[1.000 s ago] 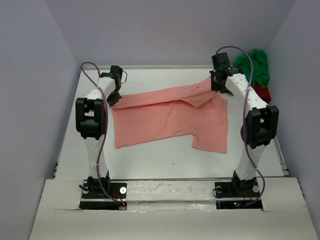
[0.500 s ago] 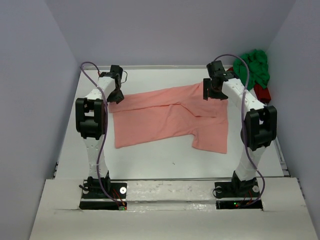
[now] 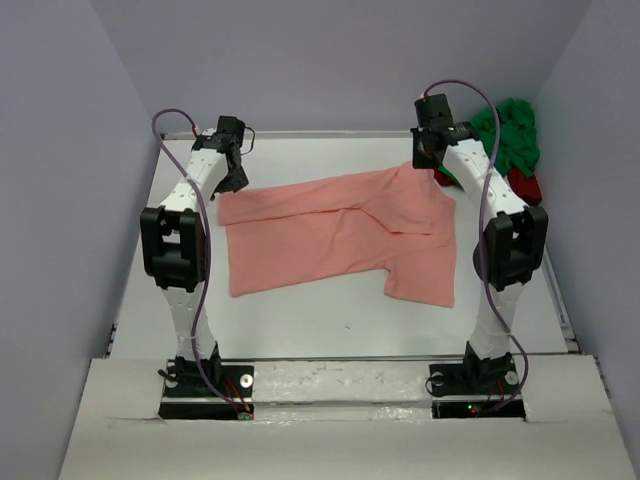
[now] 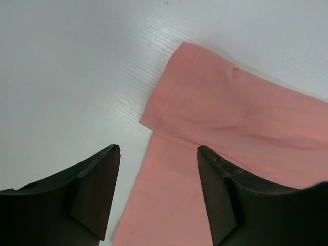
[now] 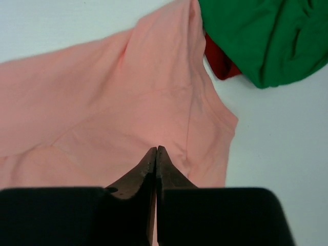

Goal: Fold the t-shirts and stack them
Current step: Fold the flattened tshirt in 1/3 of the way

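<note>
The salmon pink t-shirt [image 3: 340, 230] lies spread on the white table [image 3: 300, 320] with its upper part folded over itself. My left gripper [image 3: 231, 172] hangs open over the shirt's far left edge; in the left wrist view the cloth [image 4: 230, 113] lies flat below the gripper [image 4: 159, 148], with nothing between the fingers. My right gripper [image 3: 430, 155] is shut above the shirt's far right corner. In the right wrist view its tips [image 5: 156, 148] meet over the flat cloth [image 5: 102, 92]. The bright green t-shirt [image 3: 512, 130] is bunched up at the back right.
A red item [image 3: 525, 186] pokes out from under the green t-shirt [image 5: 261, 36], close to the salmon sleeve; it also shows in the right wrist view [image 5: 218, 59]. Grey walls close in the table on the left, back and right.
Both grippers opened and let go of the salmon shirt's far edge, which dropped flat. The right gripper has shut again; the left one drew back, still open.
</note>
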Tool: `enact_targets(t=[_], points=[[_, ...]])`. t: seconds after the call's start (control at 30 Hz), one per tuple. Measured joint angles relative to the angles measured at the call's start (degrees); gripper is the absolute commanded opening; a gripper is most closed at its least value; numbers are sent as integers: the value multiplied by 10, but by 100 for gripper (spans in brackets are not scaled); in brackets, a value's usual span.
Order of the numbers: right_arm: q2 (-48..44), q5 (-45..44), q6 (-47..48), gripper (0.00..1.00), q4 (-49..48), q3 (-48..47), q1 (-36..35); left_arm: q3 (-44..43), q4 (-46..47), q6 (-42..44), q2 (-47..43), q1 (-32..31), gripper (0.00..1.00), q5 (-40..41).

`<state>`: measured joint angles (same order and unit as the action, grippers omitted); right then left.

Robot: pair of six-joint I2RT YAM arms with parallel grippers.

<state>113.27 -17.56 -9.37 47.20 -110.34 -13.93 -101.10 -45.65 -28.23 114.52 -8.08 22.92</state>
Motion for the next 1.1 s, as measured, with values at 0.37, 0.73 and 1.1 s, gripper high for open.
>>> enact_targets(t=[0.37, 0.73, 1.1], points=[[111, 45, 32, 53, 12, -95, 21, -6, 17, 27, 12, -12, 35, -52], [146, 62, 31, 50, 3, -73, 97, -30, 12, 38, 8, -12, 38, -67], [206, 94, 37, 47, 4, -94, 101, -37, 12, 44, 6, -12, 39, -73]])
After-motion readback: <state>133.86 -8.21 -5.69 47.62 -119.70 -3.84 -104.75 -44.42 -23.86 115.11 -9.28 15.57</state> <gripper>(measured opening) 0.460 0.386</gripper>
